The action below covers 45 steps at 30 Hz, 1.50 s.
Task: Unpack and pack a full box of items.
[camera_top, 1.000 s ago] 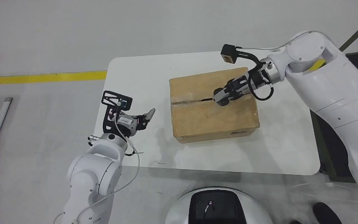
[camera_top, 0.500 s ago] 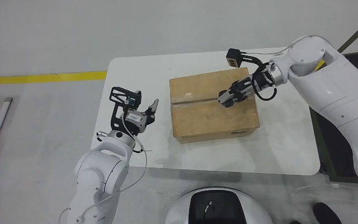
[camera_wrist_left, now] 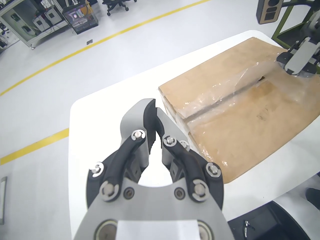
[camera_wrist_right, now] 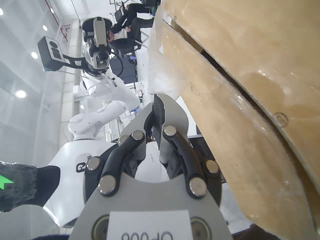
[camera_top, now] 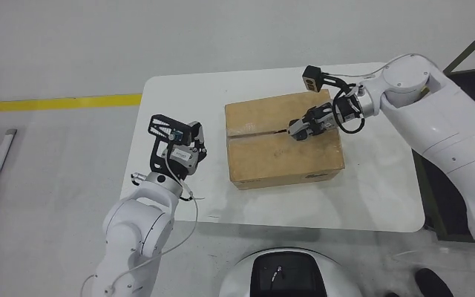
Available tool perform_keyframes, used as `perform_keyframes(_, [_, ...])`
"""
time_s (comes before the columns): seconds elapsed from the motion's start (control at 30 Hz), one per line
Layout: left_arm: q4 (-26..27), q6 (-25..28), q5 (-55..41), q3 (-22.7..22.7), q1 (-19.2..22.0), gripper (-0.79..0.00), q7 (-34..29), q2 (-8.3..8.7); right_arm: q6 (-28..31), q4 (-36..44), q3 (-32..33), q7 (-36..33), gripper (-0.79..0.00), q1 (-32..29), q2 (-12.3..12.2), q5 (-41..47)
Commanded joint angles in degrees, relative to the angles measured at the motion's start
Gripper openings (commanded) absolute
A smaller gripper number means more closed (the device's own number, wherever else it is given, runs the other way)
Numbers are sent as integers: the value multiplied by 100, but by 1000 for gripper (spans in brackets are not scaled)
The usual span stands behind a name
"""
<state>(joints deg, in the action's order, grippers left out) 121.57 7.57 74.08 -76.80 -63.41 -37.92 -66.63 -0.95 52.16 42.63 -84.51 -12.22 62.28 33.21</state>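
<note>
A closed cardboard box (camera_top: 282,145) sits in the middle of the white table (camera_top: 185,96). Clear tape (camera_wrist_left: 250,72) runs along its top seam and is peeled up at the right end. My right gripper (camera_top: 299,128) hovers over the box top by the seam, shut on the lifted strip of tape (camera_wrist_right: 156,58), with the box (camera_wrist_right: 250,51) close beside its fingers. My left gripper (camera_top: 197,141) hangs above the table just left of the box (camera_wrist_left: 237,116). Its fingers (camera_wrist_left: 150,116) are shut with nothing between them.
The table's bare surface (camera_wrist_left: 105,111) extends left of the box, and there is more free room to the box's right and front. The table edge is rounded, and a yellow floor line (camera_top: 67,102) runs past the table's left side.
My left arm has swung in toward the box's left side and its fingers have gone from open to shut. My right gripper shifted slightly right along the seam with the tape.
</note>
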Motion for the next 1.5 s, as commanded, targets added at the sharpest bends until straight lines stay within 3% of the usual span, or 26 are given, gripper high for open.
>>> perform_keyframes(0.0, [-73, 8, -12, 160, 122, -785, 81, -21, -136, -25, 18, 17, -785, -27, -1, 22])
perform_keyframes(0.27, [-636, 74, 135, 963, 685, -785, 307, -139, -593, -116, 18, -232, -785, 3, 6, -41])
perform_keyframes(0.5, [-1036, 129, 209, 1380, 1001, -785, 377, -230, -751, -260, -28, -306, -785, 162, 31, -287])
perform_keyframes(1.47, [-1801, 312, 406, 1897, 1427, -785, 169, -447, -943, -612, -380, -349, -785, 500, 264, -486])
